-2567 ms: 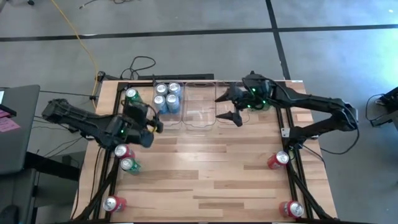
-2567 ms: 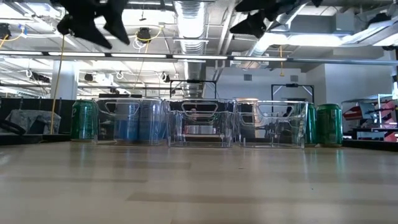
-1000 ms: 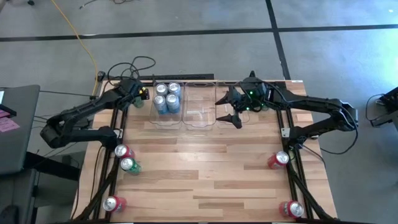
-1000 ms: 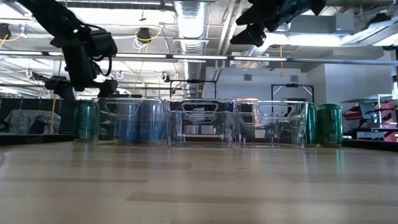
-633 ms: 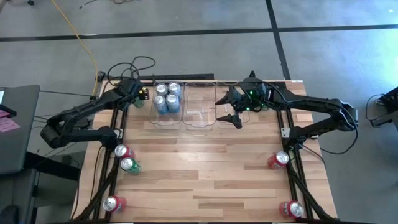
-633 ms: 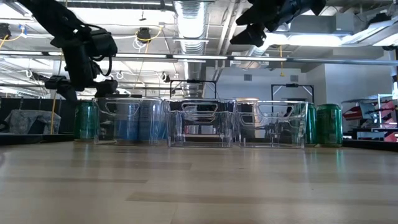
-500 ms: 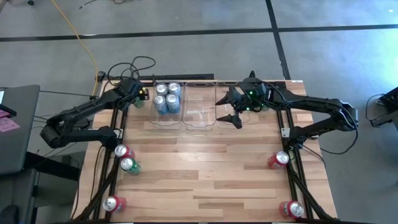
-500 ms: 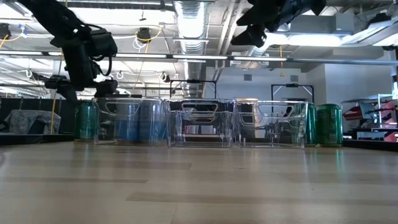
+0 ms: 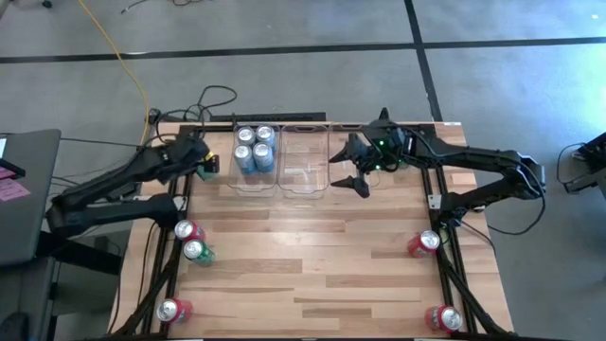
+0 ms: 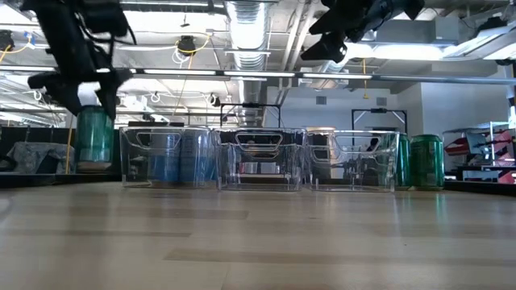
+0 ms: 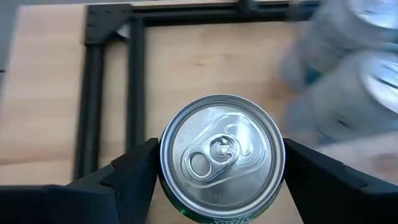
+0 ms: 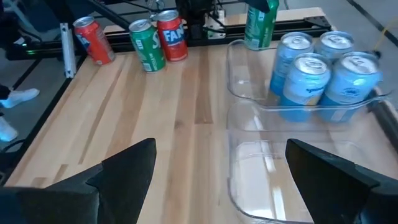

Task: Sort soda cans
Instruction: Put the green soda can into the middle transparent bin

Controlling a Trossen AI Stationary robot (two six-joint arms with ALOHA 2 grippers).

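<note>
Bright even light from long ceiling lamps (image 10: 266,74), soft faint shadows on the wooden worktop (image 9: 312,246), shiny glare on the clear bins (image 10: 258,159), blue cans (image 11: 348,56) blurry close up, near worktop fuzzy down low

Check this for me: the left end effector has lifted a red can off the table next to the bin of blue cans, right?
Not quite: the can in the left end effector is green, not red, as the low view shows. The rest holds: it hangs clear of the table, beside the bin holding the blue cans.
</note>
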